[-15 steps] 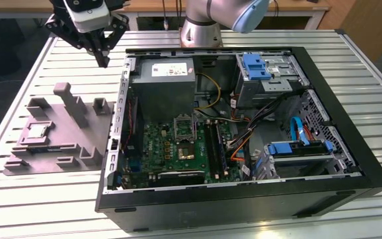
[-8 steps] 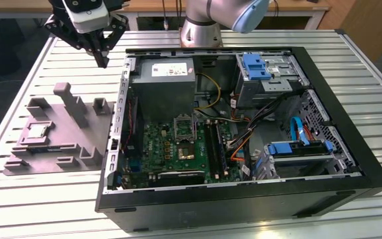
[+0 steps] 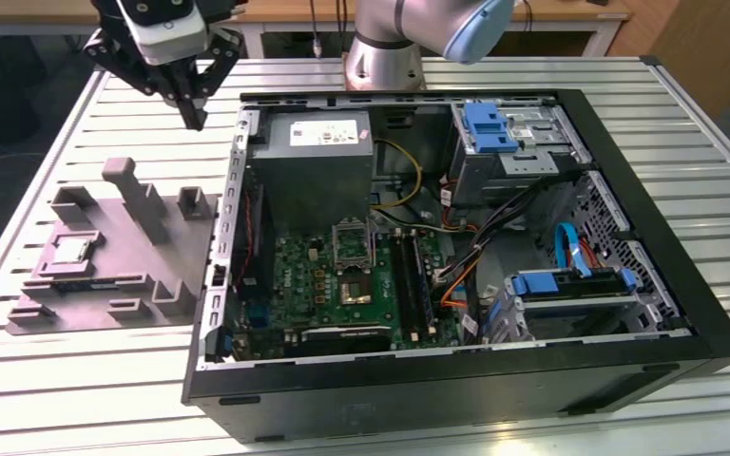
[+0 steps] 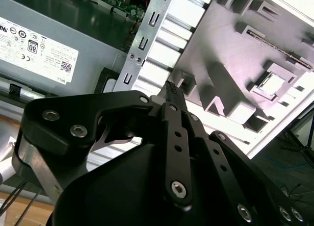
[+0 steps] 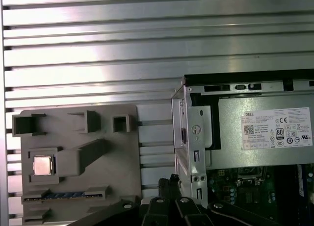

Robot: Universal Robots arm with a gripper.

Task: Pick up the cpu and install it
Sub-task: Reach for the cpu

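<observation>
Well, the cpu (image 5: 42, 165) is flat, silver, square.

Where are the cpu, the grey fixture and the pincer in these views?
cpu (image 5: 42, 165): first wrist view, middle of its silver top.
grey fixture (image 5: 117, 162): first wrist view, a bare flat part of its base.
pincer (image 3: 194, 122): exterior view, midway between its fingertips.

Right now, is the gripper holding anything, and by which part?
Nothing held. The gripper is empty, fingers shut; the cpu lies in the grey fixture.
</observation>
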